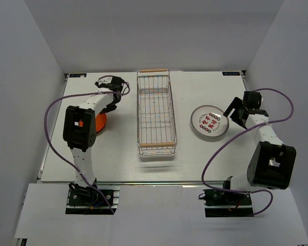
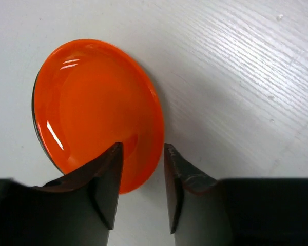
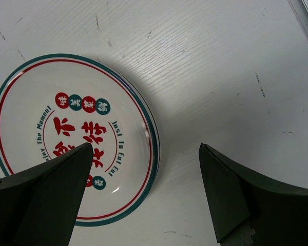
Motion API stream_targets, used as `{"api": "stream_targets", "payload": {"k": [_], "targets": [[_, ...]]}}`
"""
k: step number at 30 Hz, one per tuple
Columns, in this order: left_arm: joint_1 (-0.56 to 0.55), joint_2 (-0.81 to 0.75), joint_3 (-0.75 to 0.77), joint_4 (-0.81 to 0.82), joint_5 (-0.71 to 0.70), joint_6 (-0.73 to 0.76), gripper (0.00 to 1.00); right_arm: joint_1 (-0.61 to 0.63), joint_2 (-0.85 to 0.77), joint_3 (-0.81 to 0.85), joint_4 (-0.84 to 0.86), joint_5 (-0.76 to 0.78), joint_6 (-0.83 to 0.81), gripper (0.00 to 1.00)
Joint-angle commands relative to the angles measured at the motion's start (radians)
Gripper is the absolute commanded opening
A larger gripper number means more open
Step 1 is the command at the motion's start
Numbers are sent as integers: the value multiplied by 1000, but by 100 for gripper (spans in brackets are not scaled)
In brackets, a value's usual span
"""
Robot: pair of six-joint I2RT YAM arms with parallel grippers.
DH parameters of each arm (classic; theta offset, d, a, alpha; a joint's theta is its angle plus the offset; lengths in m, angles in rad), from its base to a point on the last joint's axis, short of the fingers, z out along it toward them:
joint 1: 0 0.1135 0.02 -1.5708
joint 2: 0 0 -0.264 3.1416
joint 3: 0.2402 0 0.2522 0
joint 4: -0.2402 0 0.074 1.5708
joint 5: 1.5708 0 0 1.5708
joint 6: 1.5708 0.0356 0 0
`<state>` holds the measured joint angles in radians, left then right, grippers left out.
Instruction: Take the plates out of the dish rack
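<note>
The silver wire dish rack (image 1: pixel 155 114) stands mid-table with a wooden handle at each end, and I see no plates in it. An orange plate (image 1: pixel 100 122) lies flat on the table to its left, partly under my left arm. A dark rim shows beneath the orange plate (image 2: pixel 92 107). My left gripper (image 1: pixel 111 106) hangs over its far rim, jaws (image 2: pixel 142 146) a little apart and holding nothing. The teal-rimmed white plate (image 1: pixel 210 122) lies right of the rack, with further rims showing under its edge (image 3: pixel 66 133). My right gripper (image 1: pixel 234 114) is wide open (image 3: pixel 145 148) just beside its rim.
The white table (image 1: pixel 143 164) ends at dark brackets at the back corners (image 1: pixel 74 75). Grey walls close in on three sides. Purple cables loop out from both arms (image 1: pixel 51 128).
</note>
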<state>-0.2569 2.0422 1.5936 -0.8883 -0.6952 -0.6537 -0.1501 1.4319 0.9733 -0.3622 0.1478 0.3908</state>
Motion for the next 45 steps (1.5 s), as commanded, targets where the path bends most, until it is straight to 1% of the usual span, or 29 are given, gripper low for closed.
{"api": "stream_targets", "payload": {"k": [1,2,4,5,8,10,12,13,14,15,16,17,18,19,20,21,22,24,26,28,29,31,32,34,38,40,45], "targets": [[5,-118,17,-5,36,-11,49,0,-16,41,-6,6,0,89],[5,-132,11,2,46,-9,55,-2,-19,39,-4,7,0,89],[5,-177,-20,28,59,-4,61,1,-33,35,-4,12,2,89],[5,-192,-41,34,71,-4,67,0,-36,33,-4,12,2,89],[5,-255,-63,42,77,-9,73,0,-63,28,-4,7,2,89],[5,-299,-78,41,77,-14,75,0,-94,18,5,-1,5,89],[-18,-402,-130,92,75,0,73,-2,-131,-11,41,-22,6,89],[-18,-445,-162,127,92,46,72,0,-145,-21,54,-33,5,89],[-18,-546,-197,168,121,81,71,-2,-159,-28,65,-45,8,89],[-18,-600,-284,264,223,112,71,0,-184,-39,83,-75,5,89],[-18,-658,-331,310,262,152,71,-2,-197,-44,92,-86,6,89],[-18,-776,-377,386,295,158,71,1,-211,-47,97,-99,0,89],[-18,-830,-462,426,357,161,71,3,-238,-54,104,-103,-3,89],[-18,-880,-498,460,387,158,73,3,-254,-54,101,-103,-9,89],[-18,-977,-530,516,405,154,79,3,-266,-54,100,-103,-19,89],[-18,-1020,-559,537,422,149,98,1,-293,-53,88,-100,-24,89],[-18,-1056,-599,552,433,138,98,3,-307,-47,85,-103,-32,89],[-18,-1131,-612,542,415,99,98,4,-361,-47,85,-132,-52,89],[-18,-1155,-589,472,408,98,98,4,-404,-56,88,-137,-61,89],[-18,-1166,-551,413,431,120,98,4,-467,-67,85,-192,-44,89],[-18,-1163,-541,350,441,127,98,6,-506,-70,89,-227,-44,89],[-18,-1148,-520,296,436,115,98,3,-539,-82,106,-275,-40,89],[-18,-1142,-517,257,436,117,98,4,-573,-84,112,-322,-40,89],[-18,-1136,-517,239,415,108,98,4,-603,-93,120,-346,-47,89],[-18,-1146,-534,259,411,108,98,4,-663,-143,120,-283,-55,89],[-18,-1163,-535,262,418,108,98,6,-660,-151,117,-271,-58,89],[-18,-1212,-566,293,424,103,98,4,-634,-142,109,-295,-66,89]]}}
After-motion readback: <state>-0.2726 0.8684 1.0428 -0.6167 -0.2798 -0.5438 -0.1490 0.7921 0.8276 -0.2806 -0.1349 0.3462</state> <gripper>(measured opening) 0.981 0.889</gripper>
